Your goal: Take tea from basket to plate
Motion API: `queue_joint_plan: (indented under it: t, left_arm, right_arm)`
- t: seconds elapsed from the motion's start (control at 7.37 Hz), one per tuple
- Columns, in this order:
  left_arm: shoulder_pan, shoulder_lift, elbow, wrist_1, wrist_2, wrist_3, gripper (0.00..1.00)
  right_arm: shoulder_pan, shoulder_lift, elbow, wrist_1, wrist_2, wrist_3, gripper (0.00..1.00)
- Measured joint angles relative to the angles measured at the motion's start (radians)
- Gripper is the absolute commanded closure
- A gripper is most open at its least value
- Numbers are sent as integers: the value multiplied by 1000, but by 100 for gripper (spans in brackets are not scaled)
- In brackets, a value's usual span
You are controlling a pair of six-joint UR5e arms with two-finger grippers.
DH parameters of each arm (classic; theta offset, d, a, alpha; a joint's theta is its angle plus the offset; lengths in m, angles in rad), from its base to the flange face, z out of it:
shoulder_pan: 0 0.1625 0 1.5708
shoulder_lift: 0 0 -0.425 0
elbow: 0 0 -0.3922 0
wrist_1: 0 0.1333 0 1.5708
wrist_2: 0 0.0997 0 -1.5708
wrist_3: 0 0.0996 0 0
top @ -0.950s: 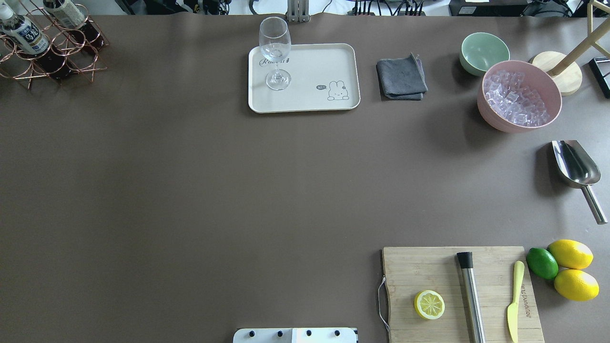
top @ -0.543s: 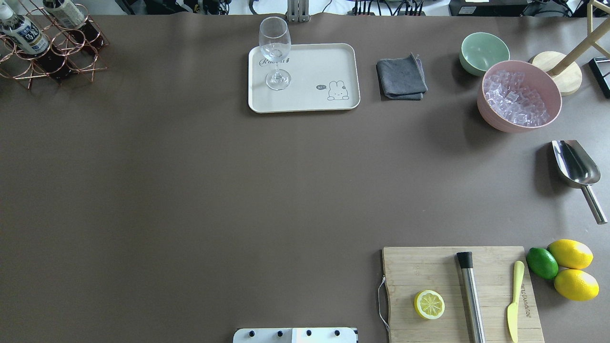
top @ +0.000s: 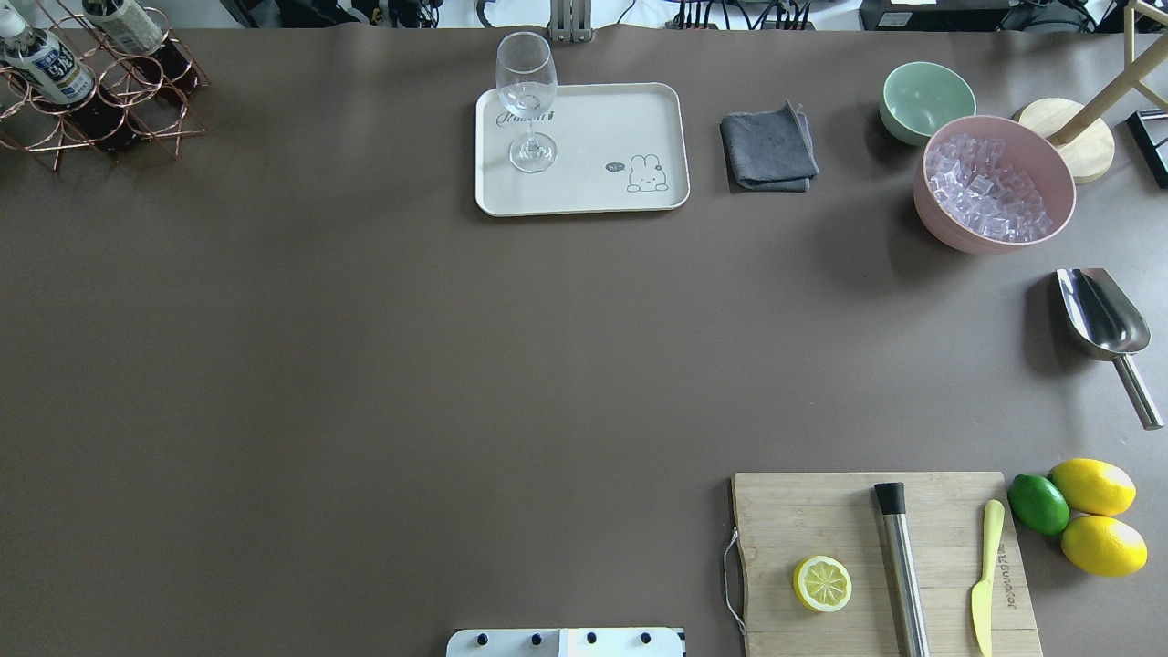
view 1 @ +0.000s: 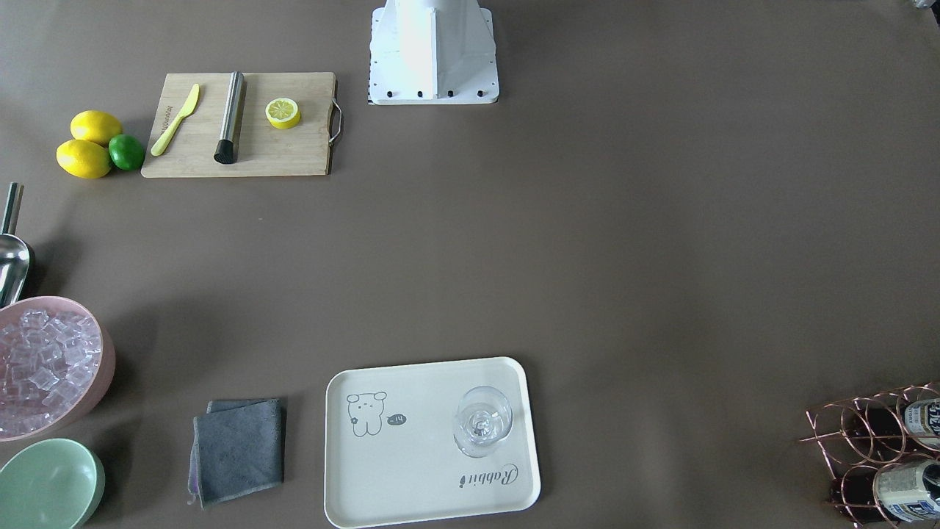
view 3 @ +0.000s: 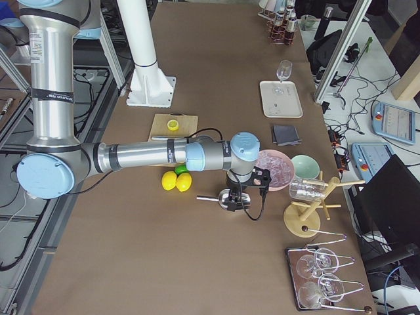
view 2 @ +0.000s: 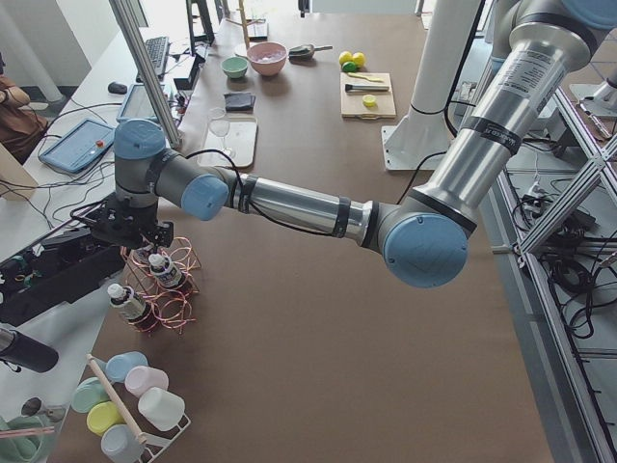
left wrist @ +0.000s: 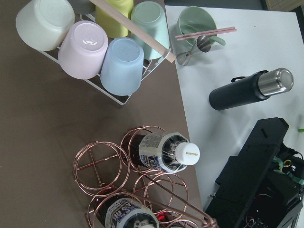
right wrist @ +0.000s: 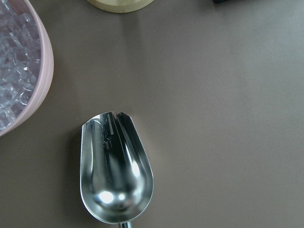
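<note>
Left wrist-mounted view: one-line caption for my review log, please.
White-capped tea bottle resting in the copper wire basket, pastel cups racked alongside, seen from above.

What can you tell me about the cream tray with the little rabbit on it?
The tray is cream and rectangular, with rounded corners and a low raised rim, and looks like plastic. A small rabbit drawing sits by one corner and grey "Rabbit" script by the opposite one. It lies flat on the brown table, on the side far from the robot, apart from a folded grey cloth. One empty stemmed glass stands upright on it near the script; no bottle is on it.
</note>
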Motion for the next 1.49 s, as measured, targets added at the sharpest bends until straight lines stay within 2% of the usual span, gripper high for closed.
queue_joint_plan:
  t: [0.54, 1.09, 1.36, 1.49]
  left_arm:
    - [10, -116, 133, -23, 55, -198, 2]
    - [32, -130, 189, -73, 55, -265, 5]
    - [44, -123, 189, -94, 53, -292, 13]
    - [54, -121, 190, -104, 54, -307, 24]
  right_arm:
    - [0, 0, -1, 0, 0, 0, 0]
    - [0, 0, 0, 1, 0, -2, 0]
    - [0, 0, -5, 1, -2, -3, 0]
    - [0, 0, -7, 1, -3, -3, 0]
